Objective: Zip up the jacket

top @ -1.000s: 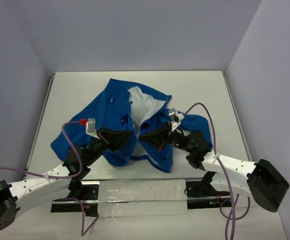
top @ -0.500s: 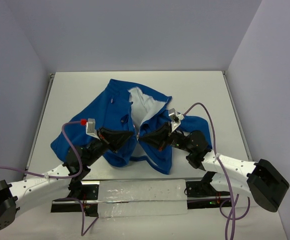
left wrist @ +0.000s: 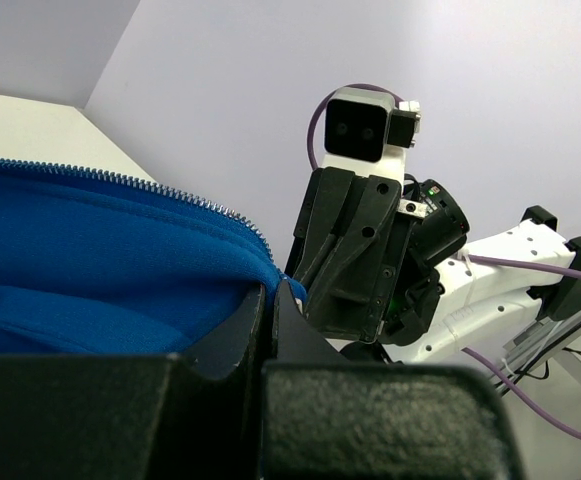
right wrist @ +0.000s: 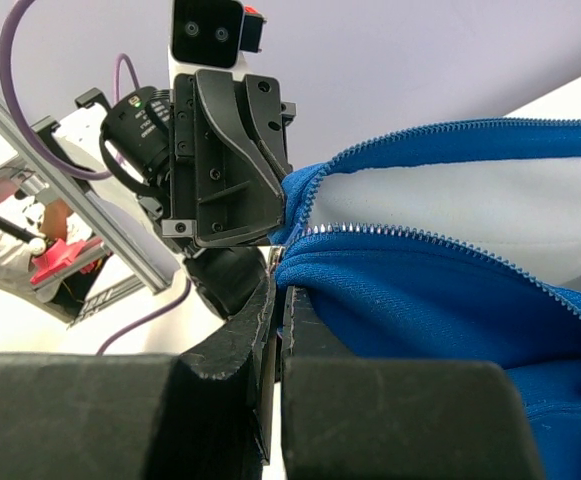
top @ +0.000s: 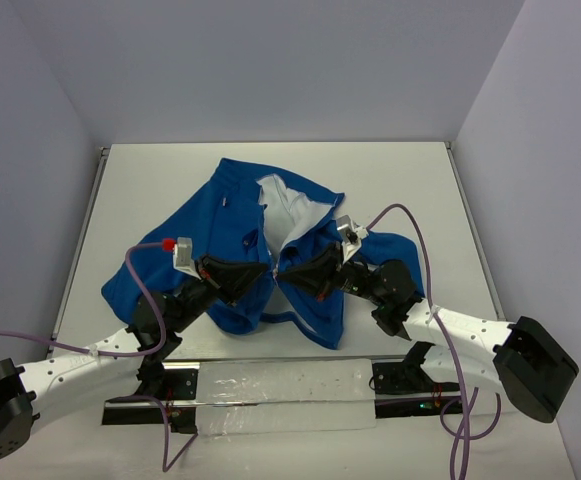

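The royal-blue jacket (top: pixel 225 225) lies crumpled mid-table, its front open at the top and showing white lining (top: pixel 285 210). My left gripper (top: pixel 263 270) and right gripper (top: pixel 290 271) face each other, almost touching, at the lower end of the front opening. In the left wrist view the left gripper (left wrist: pixel 270 298) is shut on a blue fabric edge (left wrist: pixel 120 260) below a row of zipper teeth (left wrist: pixel 120 181). In the right wrist view the right gripper (right wrist: pixel 280 292) is shut on the other front edge (right wrist: pixel 420 290), with zipper teeth (right wrist: pixel 420 237) and lining (right wrist: pixel 470 195) above it.
The white table (top: pixel 390 180) is boxed in by pale walls at the back and both sides. A metal rail (top: pixel 270 385) carrying the arm bases runs along the near edge. Purple cables (top: pixel 415 240) loop above both arms.
My right gripper has stayed still, close to the left gripper. The jacket and left arm are almost unchanged.
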Robot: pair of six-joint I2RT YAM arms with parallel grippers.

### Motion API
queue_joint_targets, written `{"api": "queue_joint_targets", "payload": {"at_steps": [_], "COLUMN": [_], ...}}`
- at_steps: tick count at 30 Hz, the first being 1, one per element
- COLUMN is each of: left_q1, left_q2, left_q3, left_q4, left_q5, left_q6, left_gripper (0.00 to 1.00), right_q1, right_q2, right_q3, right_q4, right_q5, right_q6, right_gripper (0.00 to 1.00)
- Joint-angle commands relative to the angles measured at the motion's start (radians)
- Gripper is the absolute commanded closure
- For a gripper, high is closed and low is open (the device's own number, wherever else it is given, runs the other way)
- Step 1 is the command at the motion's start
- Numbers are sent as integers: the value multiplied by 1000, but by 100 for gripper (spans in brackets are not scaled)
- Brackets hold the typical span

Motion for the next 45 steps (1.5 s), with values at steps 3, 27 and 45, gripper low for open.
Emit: {"api": "queue_joint_targets", "payload": {"at_steps": [3, 27, 45], "left_q1": [-13, -24, -41], "left_q2": [-5, -6, 4], "left_q3": [15, 1, -1], "left_q4": [104, 130, 109], "left_q5": [6, 44, 75], "left_q6": [22, 22, 32], "left_gripper": [100, 100, 100], "right_q1": [-4, -18, -28], "right_q2": [3, 47, 59], "right_q3": [58, 72, 117], "right_q4": [115, 203, 228], "right_q5": [-12, 3, -3], "right_q6": [9, 55, 60], "right_gripper": [100, 100, 100]}}
